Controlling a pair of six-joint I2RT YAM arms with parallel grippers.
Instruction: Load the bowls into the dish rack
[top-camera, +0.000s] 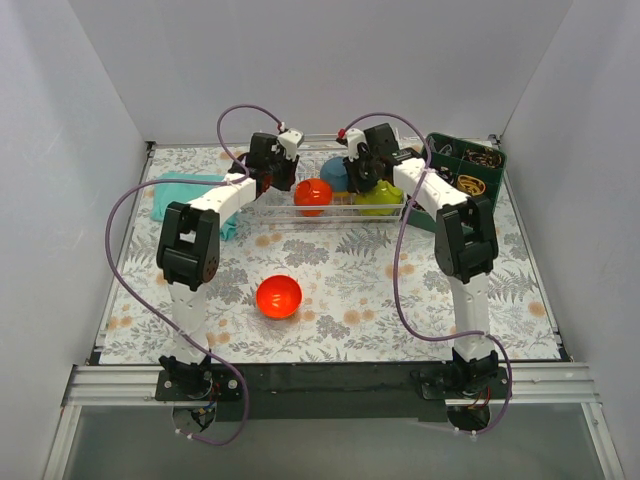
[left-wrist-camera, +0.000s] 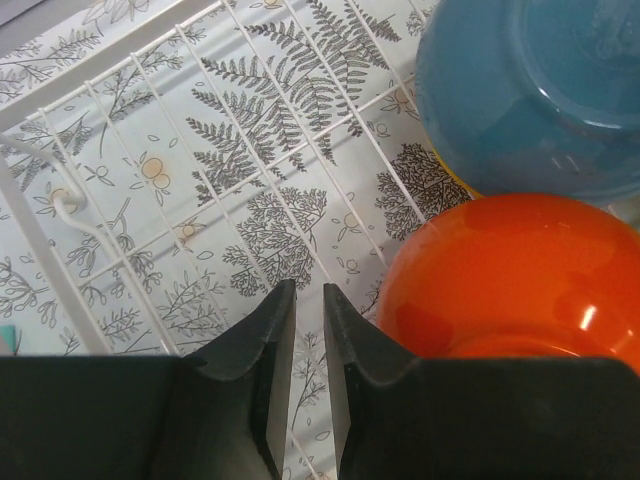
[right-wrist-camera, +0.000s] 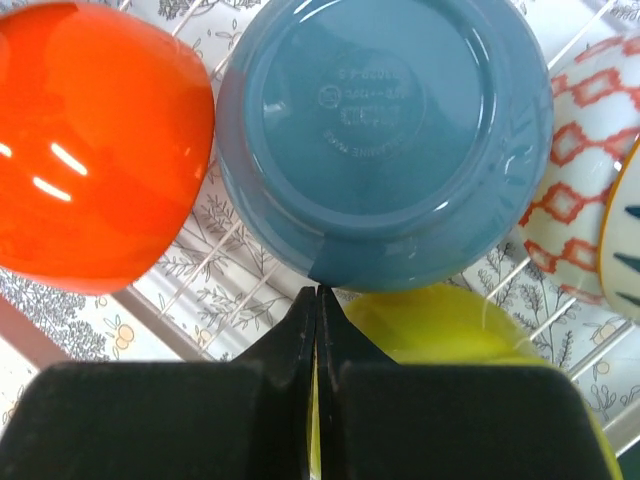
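While over rack (top-camera: 345, 218), R end effector (right-wrist-camera: 317, 293)

The top external view looks down from above and behind the arm bases, which sit along the bottom edge. It takes in the whole bench (top-camera: 400, 300), with the dish rack (top-camera: 262, 208) small in the upper middle.

The left wrist view faces steeply down into the rack from very close, with its own jaws at the bottom edge.

The right wrist view is just as close, with its jaws at bottom centre.

Both wrist views share the red-orange bowl (left-wrist-camera: 510, 280) (right-wrist-camera: 95, 140), the blue bowl (left-wrist-camera: 530, 90) (right-wrist-camera: 385, 130) and the rack wires.
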